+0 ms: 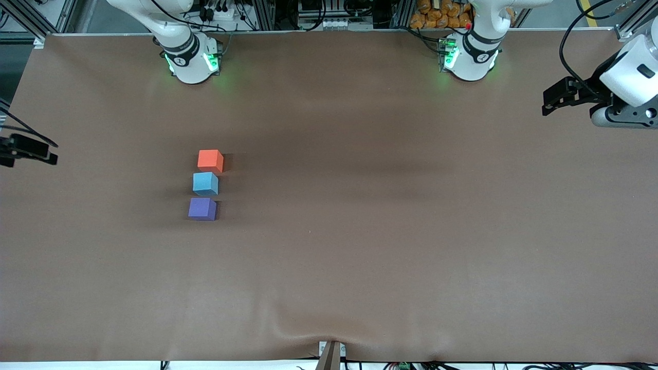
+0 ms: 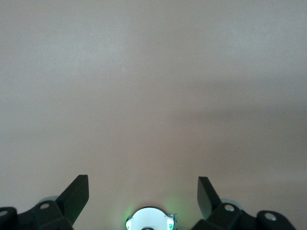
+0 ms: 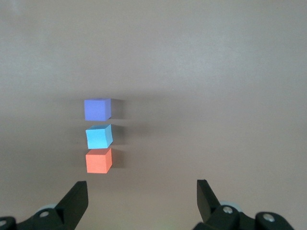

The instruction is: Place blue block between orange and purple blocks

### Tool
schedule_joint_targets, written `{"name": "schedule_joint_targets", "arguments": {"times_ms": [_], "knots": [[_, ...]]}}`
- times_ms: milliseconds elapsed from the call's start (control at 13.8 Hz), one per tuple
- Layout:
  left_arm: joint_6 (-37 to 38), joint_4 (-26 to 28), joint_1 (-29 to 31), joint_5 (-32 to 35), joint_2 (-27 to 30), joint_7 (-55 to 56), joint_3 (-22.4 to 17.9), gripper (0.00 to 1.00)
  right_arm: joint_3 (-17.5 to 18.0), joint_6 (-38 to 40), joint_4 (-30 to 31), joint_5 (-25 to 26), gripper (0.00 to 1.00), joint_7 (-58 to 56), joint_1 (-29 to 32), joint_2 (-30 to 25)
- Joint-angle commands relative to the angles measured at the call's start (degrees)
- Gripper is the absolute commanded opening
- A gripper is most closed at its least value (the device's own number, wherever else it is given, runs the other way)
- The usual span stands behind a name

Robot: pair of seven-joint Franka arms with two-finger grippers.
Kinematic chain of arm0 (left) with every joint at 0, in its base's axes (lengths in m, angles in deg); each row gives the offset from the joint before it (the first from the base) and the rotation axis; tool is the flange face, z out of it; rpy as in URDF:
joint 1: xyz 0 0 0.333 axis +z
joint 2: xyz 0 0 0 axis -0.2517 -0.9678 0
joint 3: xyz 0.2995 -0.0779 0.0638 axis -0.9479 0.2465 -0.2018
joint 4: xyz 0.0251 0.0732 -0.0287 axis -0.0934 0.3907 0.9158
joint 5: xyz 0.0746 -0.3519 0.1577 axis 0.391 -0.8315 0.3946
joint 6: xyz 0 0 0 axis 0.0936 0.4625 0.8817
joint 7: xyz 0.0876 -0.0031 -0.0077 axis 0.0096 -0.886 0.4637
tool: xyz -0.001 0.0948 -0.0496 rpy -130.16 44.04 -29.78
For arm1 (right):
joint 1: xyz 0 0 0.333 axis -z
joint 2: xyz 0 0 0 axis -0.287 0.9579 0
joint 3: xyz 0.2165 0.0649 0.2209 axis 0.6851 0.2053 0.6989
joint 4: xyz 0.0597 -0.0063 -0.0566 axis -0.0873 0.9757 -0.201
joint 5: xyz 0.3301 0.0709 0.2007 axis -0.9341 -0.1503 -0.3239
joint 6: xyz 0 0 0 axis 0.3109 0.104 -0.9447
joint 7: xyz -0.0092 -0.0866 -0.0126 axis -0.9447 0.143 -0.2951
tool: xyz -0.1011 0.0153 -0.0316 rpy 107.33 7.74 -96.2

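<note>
Front view: the blue block (image 1: pixel 205 183) sits on the worktop (image 1: pixel 390 231) between the orange block (image 1: pixel 210 160) and the purple block (image 1: pixel 202 209), with narrow gaps. The left tool (image 1: pixel 546 105) and the right tool (image 1: pixel 51 154) hang at the worktop ends.

Left wrist view: the left tool (image 2: pixel 143 191) is open over bare worktop.

Right wrist view: the right tool (image 3: pixel 142 194) is open and empty, apart from the three blocks.

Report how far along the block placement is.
Done, by the look of it: the blue block sits in line between the orange block and the purple block, standing apart from both. Nothing is in hand: the right gripper and the left gripper are both open and empty, off at the table's ends. Nothing visible remains.
</note>
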Motion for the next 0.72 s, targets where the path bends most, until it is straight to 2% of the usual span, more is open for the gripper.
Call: {"name": "schedule_joint_targets", "arguments": {"times_ms": [0,217,289,506,651], "knots": [[0.52,-1.1,0.16,0.28,-0.27,-0.36,0.23,1.0,0.47,2.17,1.93,1.61,1.0,1.96,-1.34,-4.92],[0.52,-1.1,0.25,0.37,-0.18,-0.36,0.14,1.0,0.64,4.72,3.17,3.62,1.0,8.65,-3.97,-8.0],[0.52,-1.1,0.25,0.37,-0.18,-0.44,0.14,1.0,1.08,5.07,3.95,5.55,1.0,8.04,-4.77,-9.31],[0.52,-1.1,0.33,0.37,-0.18,-0.45,0.14,1.0,1.61,-0.88,13.43,5.74,1.0,3.32,-2.24,-15.81],[0.44,-1.1,0.33,0.37,-0.27,-0.36,0.14,1.0,1.61,-0.99,14.25,5.74,1.0,-0.48,-1.53,-16.45]]}}
